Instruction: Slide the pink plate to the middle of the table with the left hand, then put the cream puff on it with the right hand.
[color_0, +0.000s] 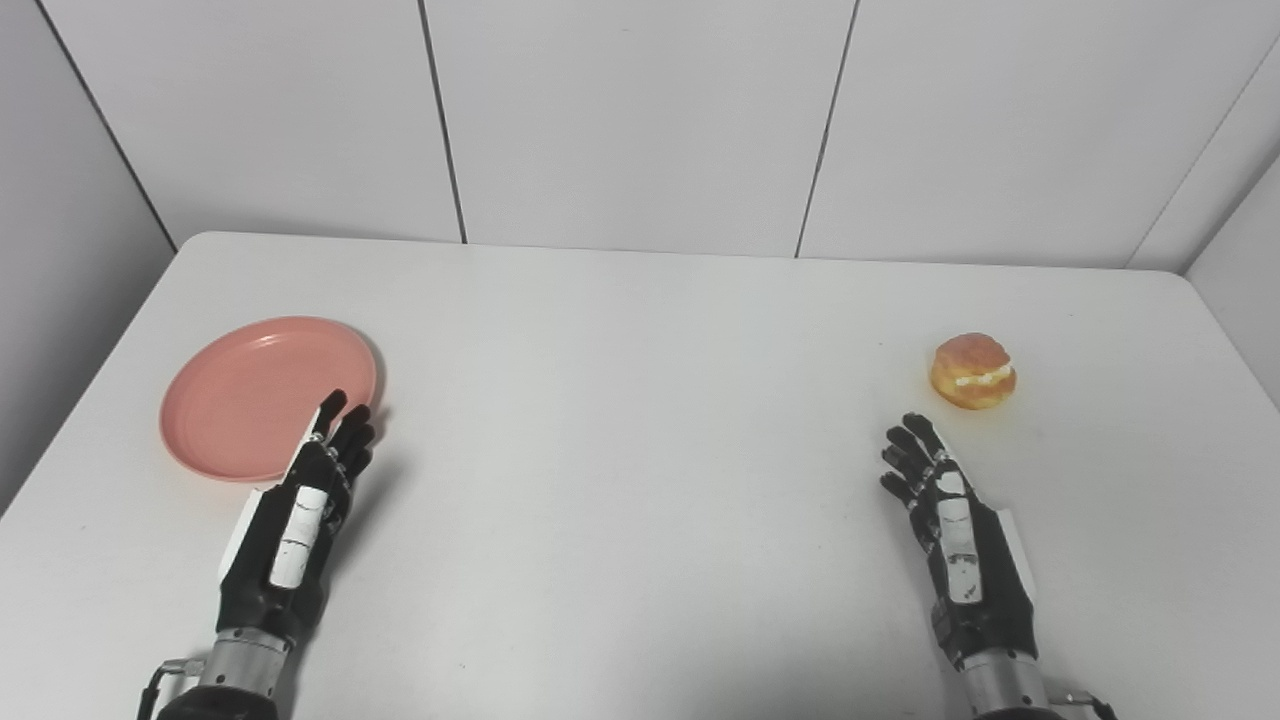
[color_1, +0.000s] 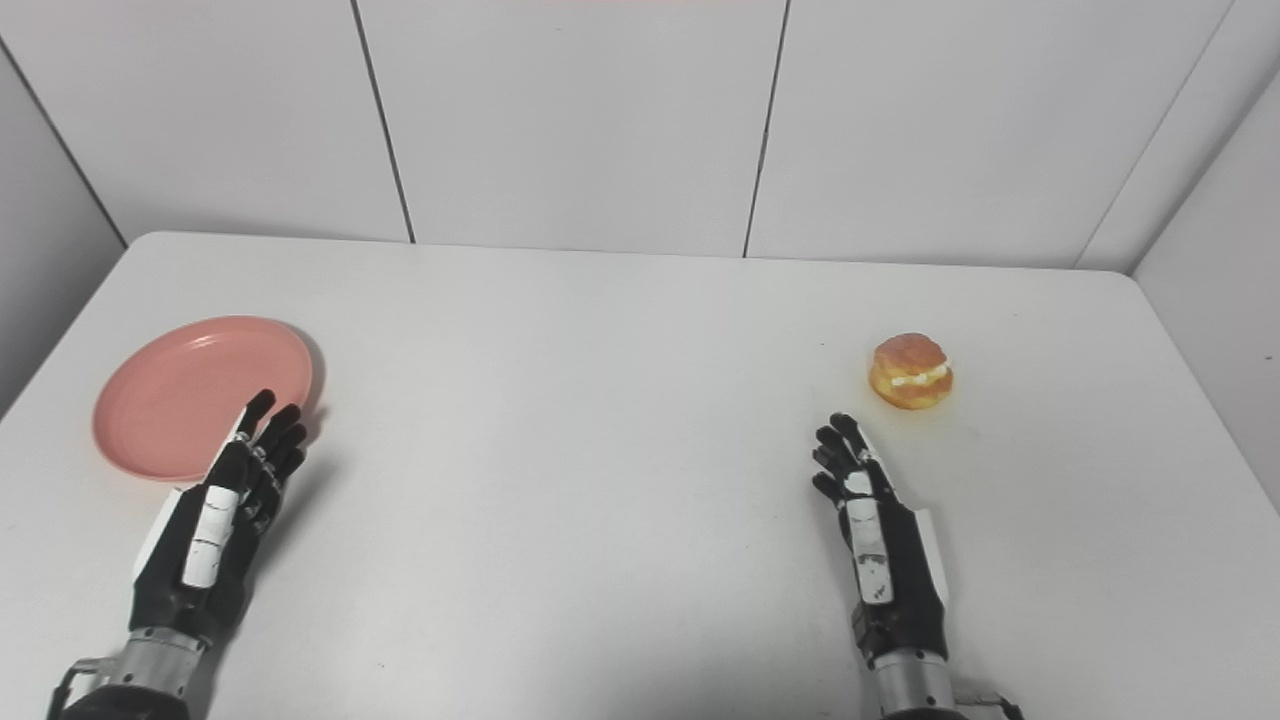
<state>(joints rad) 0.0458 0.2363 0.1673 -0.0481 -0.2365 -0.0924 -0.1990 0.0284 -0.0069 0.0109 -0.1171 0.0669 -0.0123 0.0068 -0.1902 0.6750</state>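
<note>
At the near edge of the white table, two dark arms come in from the bottom corners, one on each side, with a wide bare stretch of tabletop between them. The left robot hand lies low over the table with its fingers stretched forward and only slightly spread, holding nothing. Its fingertips overlap the near right rim of the plate; whether they press on the rim or hover just above it cannot be told from these views. The right robot hand is likewise empty, its fingers extended forward and a little apart, pointing toward the far right part of the table.

A little farther back on the left, the pink plate sits flat on the table, near the left edge and well away from the table's middle. It is round, shallow and has nothing on it.

On the right side, just beyond the right robot hand's fingertips but clear of them, the cream puff rests on the table. It is a golden-brown bun with a band of pale cream showing along its split. The plate and the cream puff are well apart, on opposite sides.

At the far side, the table meets a plain pale panelled wall with thin vertical seams.
</note>
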